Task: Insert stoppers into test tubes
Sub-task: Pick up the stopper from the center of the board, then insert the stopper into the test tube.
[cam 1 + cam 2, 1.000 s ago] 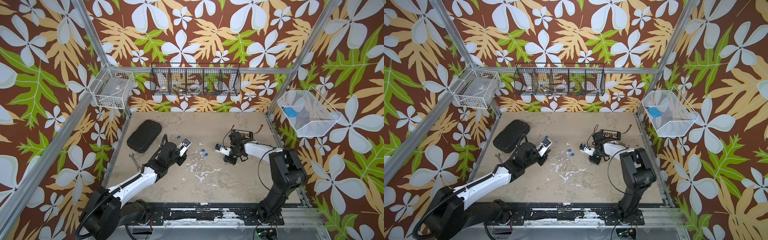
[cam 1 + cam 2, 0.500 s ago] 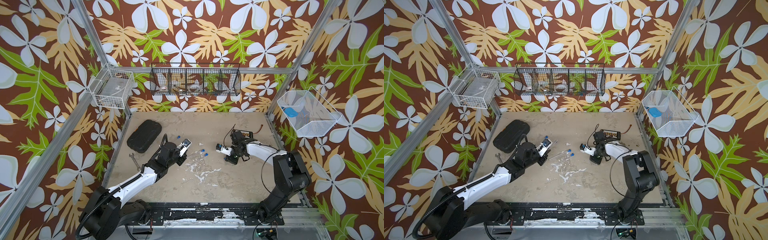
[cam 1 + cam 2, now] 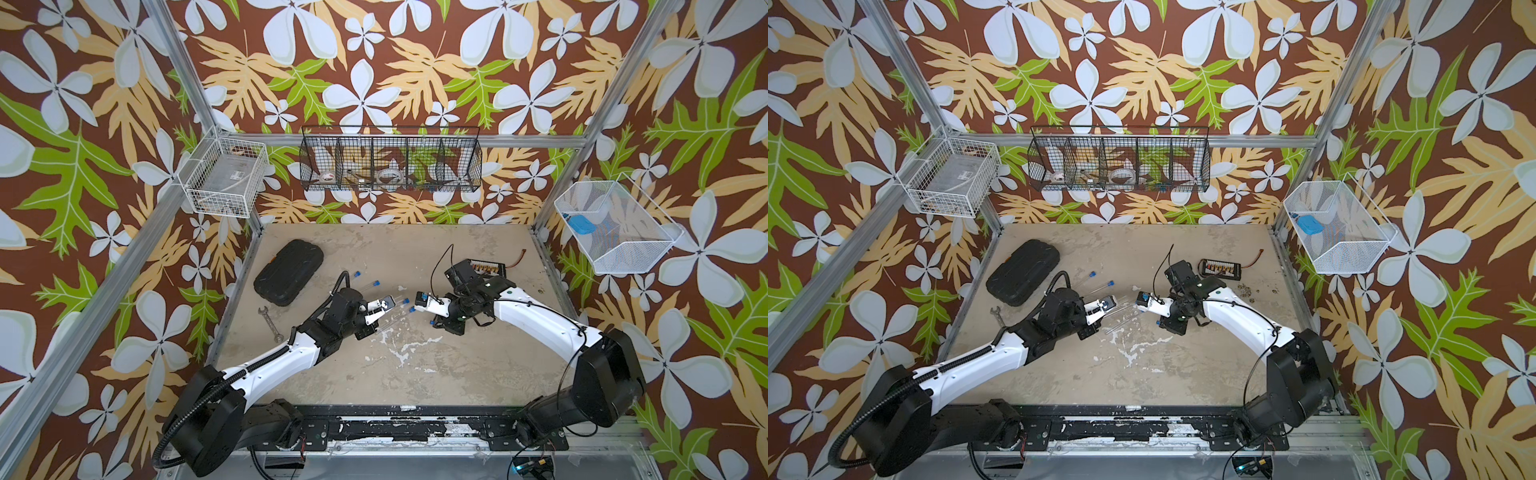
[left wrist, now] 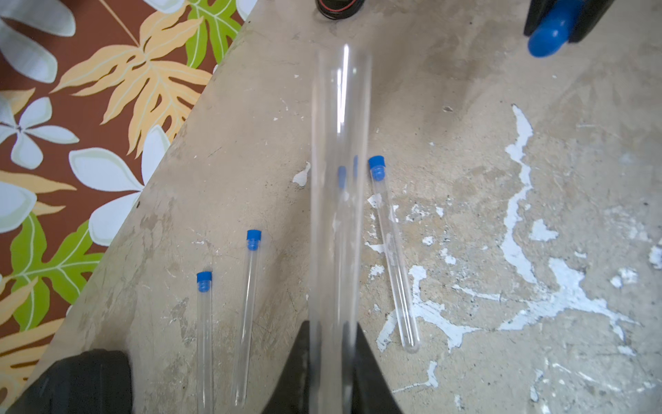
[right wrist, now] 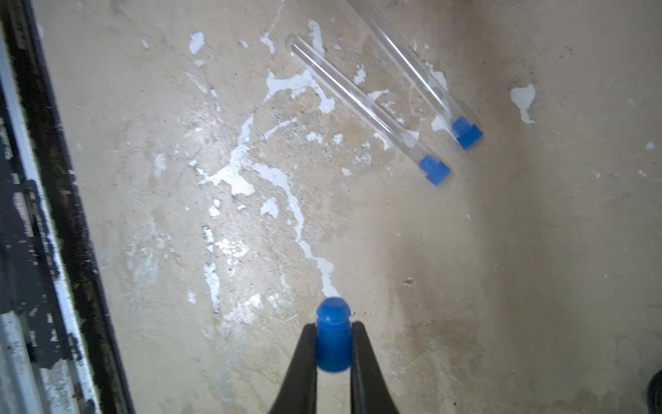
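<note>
Near the middle of the table, the left gripper is pinching one end of an empty test tube. The free end of the tube points right, toward the right gripper. That gripper is pressed on a blue stopper, with the rounded tip forward. Stopper and tube end are near each other but apart, not yet joined.

Both arms reach in low from the near edge, with forearms stretched toward each other.

Four stoppered tubes lie on the table: two between the grippers, under the held tube, and two farther back and left. The left wrist view shows three of them clearly and the fourth only blurred through the held tube. The right wrist view shows only two of these tubes. In both top views the held tube is hardly visible.
</note>
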Tool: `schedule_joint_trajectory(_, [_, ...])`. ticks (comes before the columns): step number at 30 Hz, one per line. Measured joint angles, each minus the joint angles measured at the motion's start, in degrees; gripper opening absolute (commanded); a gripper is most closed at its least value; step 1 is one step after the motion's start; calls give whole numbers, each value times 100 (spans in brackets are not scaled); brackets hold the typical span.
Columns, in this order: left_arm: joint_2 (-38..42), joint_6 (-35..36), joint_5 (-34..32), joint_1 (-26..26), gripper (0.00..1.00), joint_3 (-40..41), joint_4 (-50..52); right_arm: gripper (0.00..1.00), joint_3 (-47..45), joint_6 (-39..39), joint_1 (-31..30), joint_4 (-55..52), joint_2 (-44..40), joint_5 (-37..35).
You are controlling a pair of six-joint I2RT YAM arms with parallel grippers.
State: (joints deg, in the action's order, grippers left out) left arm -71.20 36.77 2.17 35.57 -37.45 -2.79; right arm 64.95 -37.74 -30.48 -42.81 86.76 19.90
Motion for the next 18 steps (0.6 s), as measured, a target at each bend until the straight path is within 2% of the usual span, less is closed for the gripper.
schedule_joint_trajectory(10, [-28,1038,98,319,0,13,308,13,645,129,-376,-549,-52,90])
schedule_joint_trajectory(18, [-118,1434,146,470,0,9,417,13,909,127,-566,-557,164,140])
